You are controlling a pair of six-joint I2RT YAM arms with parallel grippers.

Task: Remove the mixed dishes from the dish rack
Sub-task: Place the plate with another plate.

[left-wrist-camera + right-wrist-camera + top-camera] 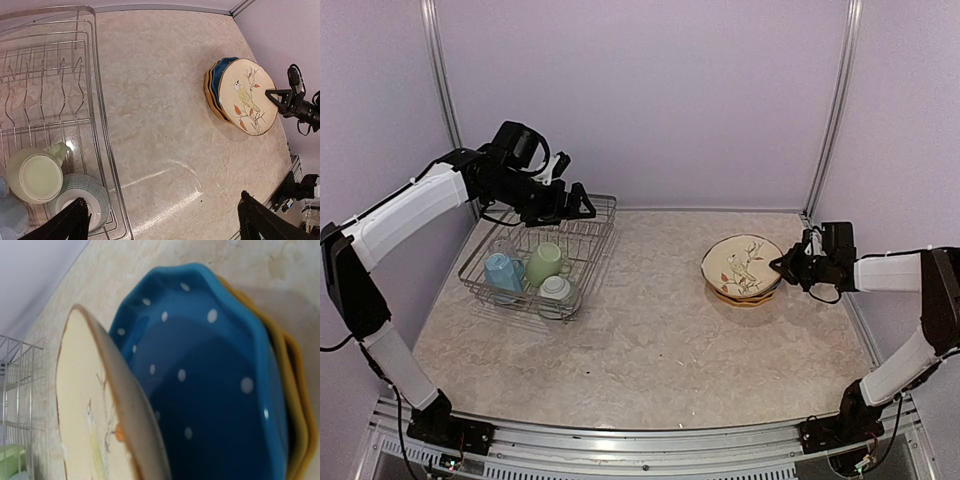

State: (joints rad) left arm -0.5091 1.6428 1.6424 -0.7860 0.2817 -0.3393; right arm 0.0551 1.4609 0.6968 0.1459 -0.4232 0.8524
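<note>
The silver wire dish rack (pixel 603 226) stands at the far left and holds a light green mug (pixel 544 262), a light blue cup (pixel 503 272) and a small white cup (pixel 556 290). My left gripper (pixel 575 206) hovers open and empty over the rack's far right corner. In the left wrist view (pixel 165 227) its fingers are spread wide above the rack's edge (pixel 95 100), the mug (pixel 35 176) and the white cup (pixel 82 200). At the right, my right gripper (pixel 783 266) is shut on the rim of the cream bird plate (pixel 740 265), holding it tilted over the blue dotted plate (pixel 215 390) and the yellow plates (pixel 295 390).
Purple walls close in the back and both sides, with metal posts (pixel 833 110) in the corners. A metal rail (pixel 640 440) runs along the near table edge. The plate stack sits close to the right wall. Marble-patterned tabletop (pixel 650 330) lies between rack and plates.
</note>
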